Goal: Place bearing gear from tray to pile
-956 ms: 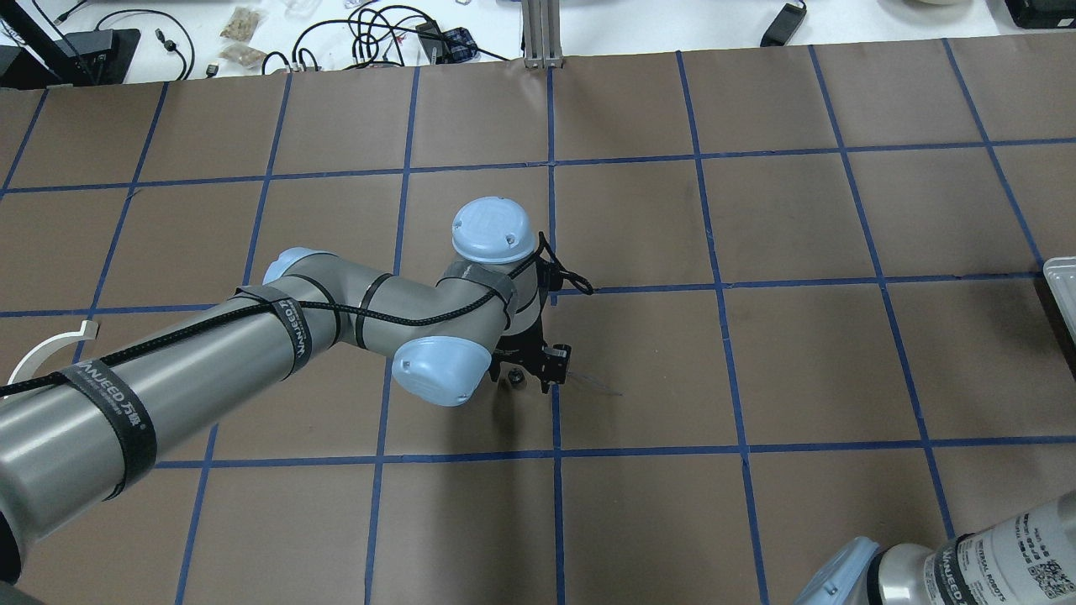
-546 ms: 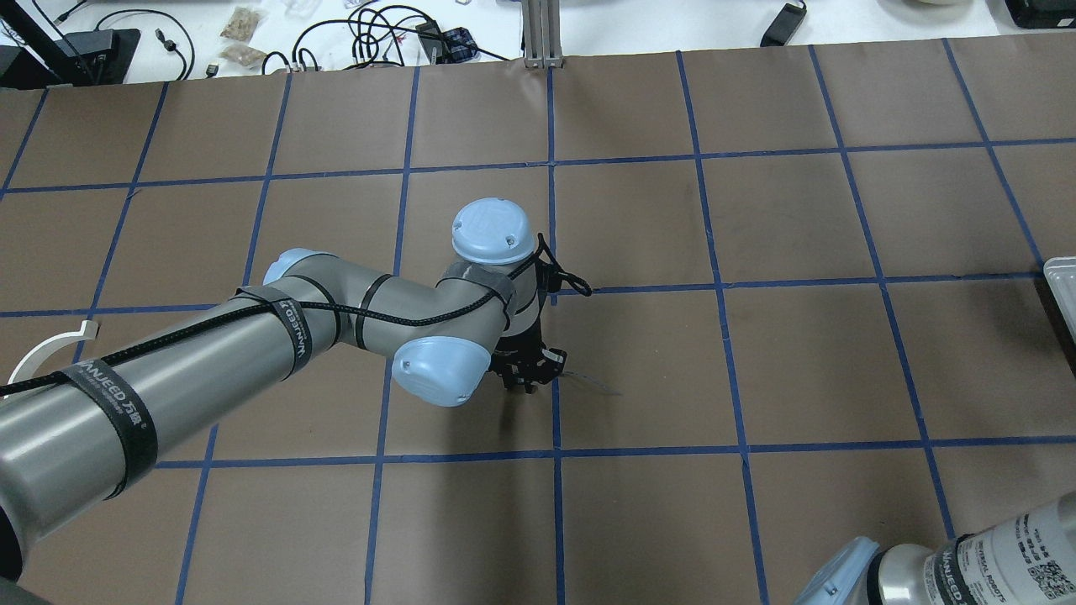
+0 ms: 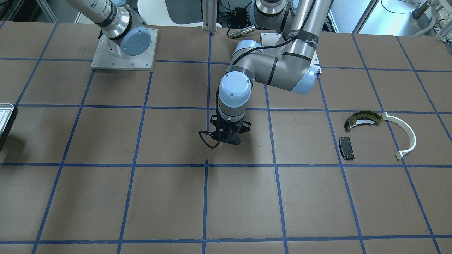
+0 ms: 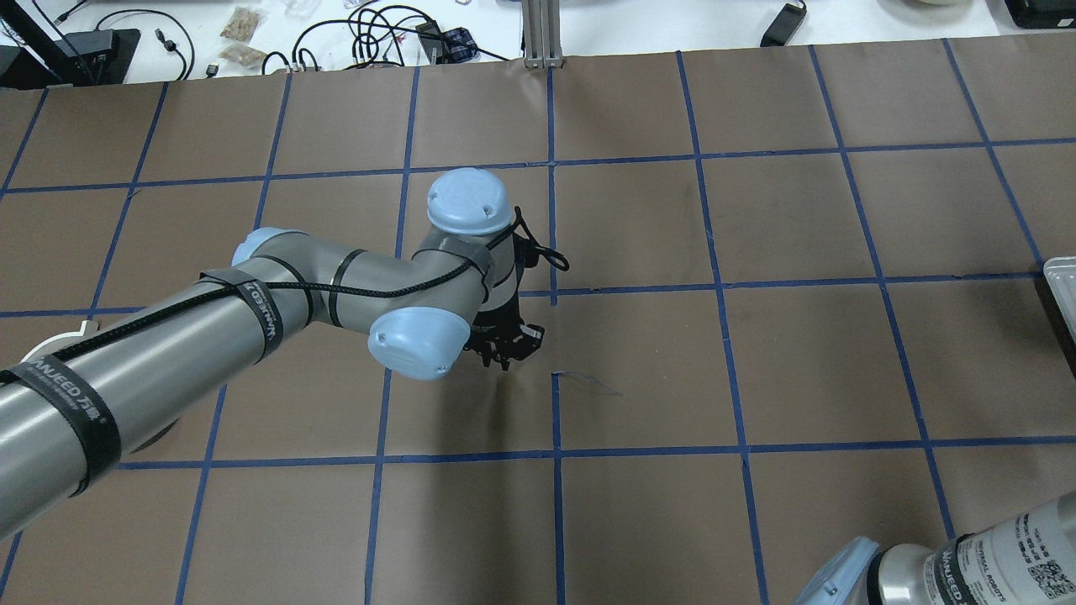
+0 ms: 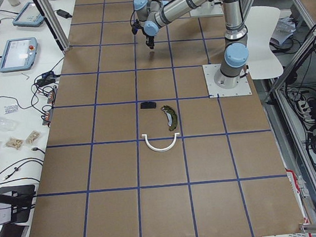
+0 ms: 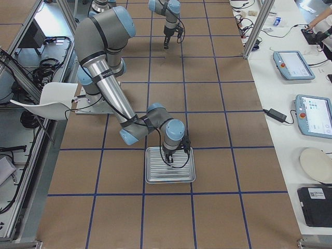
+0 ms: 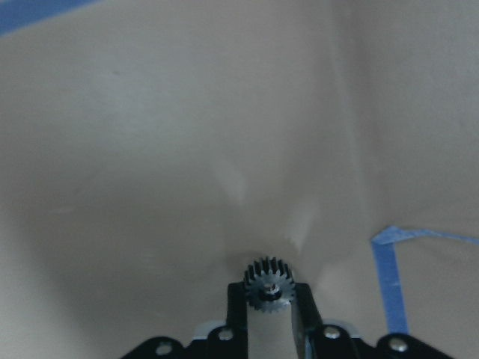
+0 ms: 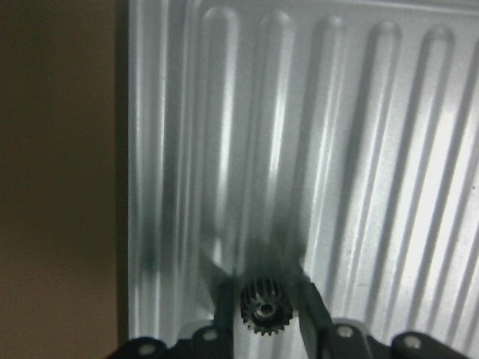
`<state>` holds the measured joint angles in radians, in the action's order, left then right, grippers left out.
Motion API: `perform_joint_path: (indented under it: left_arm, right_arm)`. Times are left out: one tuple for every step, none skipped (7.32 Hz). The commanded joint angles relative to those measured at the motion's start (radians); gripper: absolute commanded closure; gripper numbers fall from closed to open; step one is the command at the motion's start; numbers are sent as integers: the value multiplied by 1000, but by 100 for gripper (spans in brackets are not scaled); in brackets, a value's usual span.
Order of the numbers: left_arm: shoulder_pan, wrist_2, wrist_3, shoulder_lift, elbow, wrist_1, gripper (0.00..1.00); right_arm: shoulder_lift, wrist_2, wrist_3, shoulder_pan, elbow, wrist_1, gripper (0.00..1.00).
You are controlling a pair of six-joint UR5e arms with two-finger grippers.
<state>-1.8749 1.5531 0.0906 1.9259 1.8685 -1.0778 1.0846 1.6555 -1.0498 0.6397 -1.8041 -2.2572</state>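
Observation:
My left gripper is shut on a small dark bearing gear and holds it just above the brown table near the middle. It also shows in the front-facing view. My right gripper is low over the ribbed silver tray. Its jaws stand on either side of a second dark gear on the tray, with small gaps showing. The pile lies to my left: a brass brake shoe, a white plastic arc and a black brake pad.
The table is brown paper with a blue tape grid. A metal post stands at its far edge, with cables and tablets on the white bench beyond. The tray's corner shows at the overhead view's right edge.
My left gripper shut on the gear that lay on the table between its fingers. It then moved with the gear to the left and slightly away from me.

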Motion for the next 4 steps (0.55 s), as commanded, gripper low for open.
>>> perform_joint_path:
  left_arm:
    - [165, 10, -58, -28, -179, -248, 100]
    - [295, 12, -151, -28, -253, -348, 100]
    - [457, 13, -301, -25, -279, -362, 100]
    - [564, 42, -357, -25, -282, -363, 100]
  right_arm:
    - [0, -2, -9, 0, 0, -5, 90]
    - [1, -2, -1, 0, 0, -4, 100]
    - [14, -2, 11, 2, 2, -2, 100]
    - [75, -2, 40, 12, 2, 4, 100]
